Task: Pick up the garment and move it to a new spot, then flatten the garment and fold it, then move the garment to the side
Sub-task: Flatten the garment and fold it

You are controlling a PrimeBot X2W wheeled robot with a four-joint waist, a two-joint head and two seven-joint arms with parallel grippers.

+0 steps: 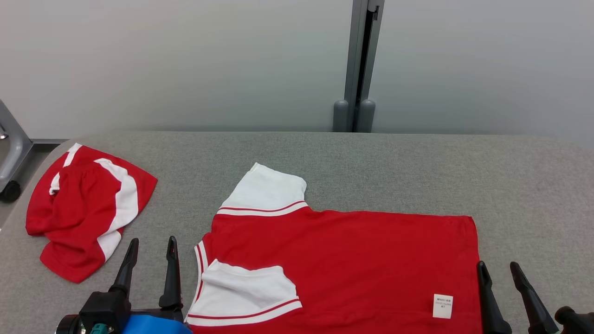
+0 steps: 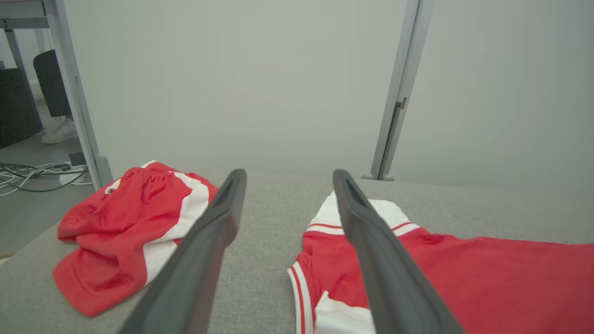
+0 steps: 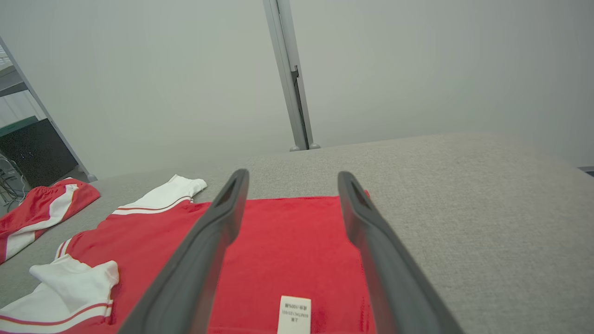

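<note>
The grey counter (image 1: 371,157) is offering plenty of bare felt to the right, so room is not the worry. Its nap is looking rough, though, and I judge it will be dragging at any cloth pulled across it.

The red T-shirt (image 1: 352,260) is lying across the near middle, collar toward the robot's left and hem toward its right, with the body mostly smooth. Its near edge is running out of the bottom of the head view, so I cannot tell how close it is sitting to the counter's front. A tug toward the robot could be sending it over.

The crumpled red shorts (image 1: 83,208) are lying apart on the far left, near enough that a careless reach could be catching them instead.

The left claw (image 1: 153,239) is hovering with its jaws spread wide and holding nothing, between the shorts and the collar. The right claw (image 1: 497,264) is likewise wide and empty, just beside the hem corner. A shallow pinch there may be taking only the top layer, letting the lower one slide and wrinkle.

The far sleeve (image 1: 267,190) is lying out flat. The near sleeve (image 1: 246,290) is doubled back onto the chest, and folding over it now would be trapping a lump.

The small white label (image 1: 442,306) is showing by the hem; it could be curling under a finger.
</note>
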